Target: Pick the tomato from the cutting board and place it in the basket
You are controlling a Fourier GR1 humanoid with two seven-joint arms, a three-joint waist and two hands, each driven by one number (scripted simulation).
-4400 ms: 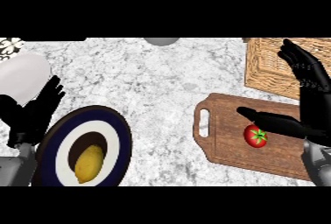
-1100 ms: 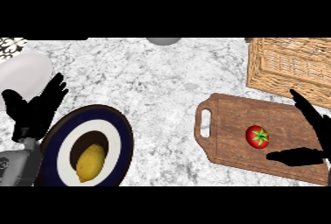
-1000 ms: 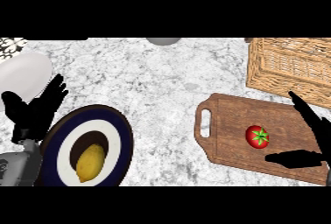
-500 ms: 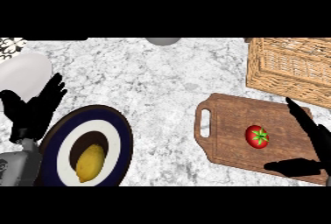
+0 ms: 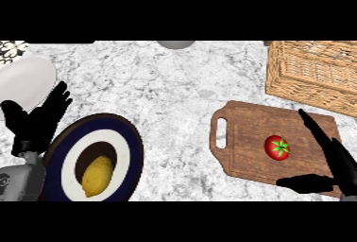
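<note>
My right hand (image 5: 333, 160) is open over the near right corner of the cutting board (image 5: 244, 142), fingers straight and pointing away from me, thumb stretched out to the left along the board's near edge. It holds nothing. The tomato (image 5: 278, 147) sits on the board just to the left of my fingers and just beyond my thumb, inside the open angle between them but touching neither, as far as I can see.

Compared with a second ago the hand has slid a little to the left, and its fingers have come closer to the tomato. A few seconds back this hand was over the board's right end and the basket, with only its thumb reaching to the tomato; now its fingers are beside the tomato. I read that as lining up for the grasp, and as progress on it: the pick is not yet done, and the basket (image 5: 314, 73), well beyond my fingertips at the far right of the bench (image 5: 174, 94), has yet to receive it.

My left hand (image 5: 36, 124) rests open, fingers up, at the left edge, beside the dark-rimmed plate (image 5: 129, 146) with the lemon (image 5: 96, 176).
</note>
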